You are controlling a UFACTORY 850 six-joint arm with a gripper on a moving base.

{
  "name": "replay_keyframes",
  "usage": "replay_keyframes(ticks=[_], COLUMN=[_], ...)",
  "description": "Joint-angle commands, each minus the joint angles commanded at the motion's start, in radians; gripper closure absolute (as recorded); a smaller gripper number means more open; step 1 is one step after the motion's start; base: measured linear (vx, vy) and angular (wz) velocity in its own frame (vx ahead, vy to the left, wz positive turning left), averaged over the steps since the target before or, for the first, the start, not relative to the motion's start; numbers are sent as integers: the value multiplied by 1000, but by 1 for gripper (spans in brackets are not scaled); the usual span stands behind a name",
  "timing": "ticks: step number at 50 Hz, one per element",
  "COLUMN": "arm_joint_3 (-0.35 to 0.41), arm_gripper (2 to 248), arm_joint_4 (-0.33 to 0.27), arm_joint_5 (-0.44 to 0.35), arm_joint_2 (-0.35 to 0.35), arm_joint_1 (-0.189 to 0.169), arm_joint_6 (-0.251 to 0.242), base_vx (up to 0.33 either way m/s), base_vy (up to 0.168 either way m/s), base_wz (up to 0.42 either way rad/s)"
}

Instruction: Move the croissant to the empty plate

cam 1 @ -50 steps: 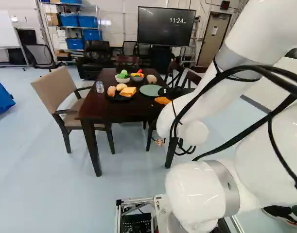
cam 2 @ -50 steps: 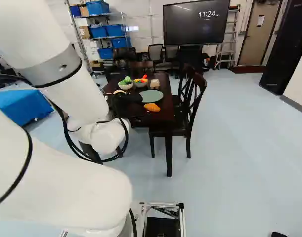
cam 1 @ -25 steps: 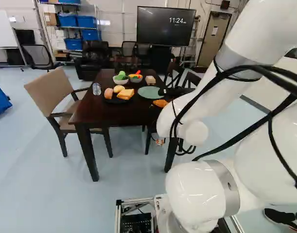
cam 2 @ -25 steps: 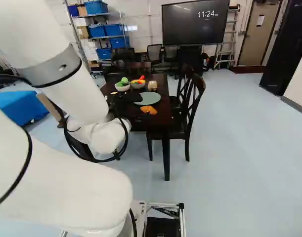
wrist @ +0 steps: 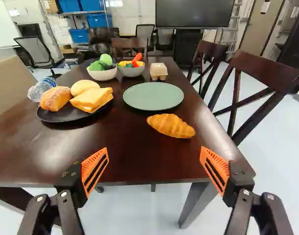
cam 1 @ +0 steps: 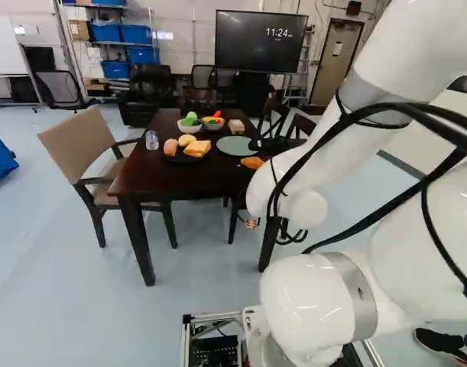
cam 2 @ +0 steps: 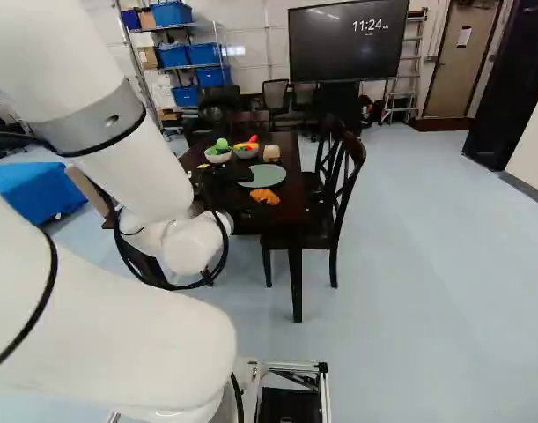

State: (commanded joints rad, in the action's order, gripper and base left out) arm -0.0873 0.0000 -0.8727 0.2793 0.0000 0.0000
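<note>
Lying near plate, croissant, long axis slanting across table

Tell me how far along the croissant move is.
Only the lining-up looks done: the croissant lies on the table, ahead of the gripper and just short of the green plate. Nothing is in hand; the fingers stand wide open. Left to do: reach forward, grip the croissant, lift it, set it on that bare plate and let go.
</note>
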Motion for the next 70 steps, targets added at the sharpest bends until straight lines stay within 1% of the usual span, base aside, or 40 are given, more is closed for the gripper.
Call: replay_keyframes(ticks=[16,34,46,54,70], arm_joint_3=[-11,-74,-124,-160,-232], arm_gripper=[3,3,3,3,3], arm_joint_4=[0,0,0,0,0], arm_joint_5=[0,0,3,23,88], arm_joint_2=[-8,-31,-54,-72,-108], arm_joint_1=[-4,-27,-35,-39,-39], arm_joint_6=[0,0,0,0,0], base_vx=[0,0,0,0,0], base_vy=[0,0,0,0,0], base_wz=[0,0,0,0,0])
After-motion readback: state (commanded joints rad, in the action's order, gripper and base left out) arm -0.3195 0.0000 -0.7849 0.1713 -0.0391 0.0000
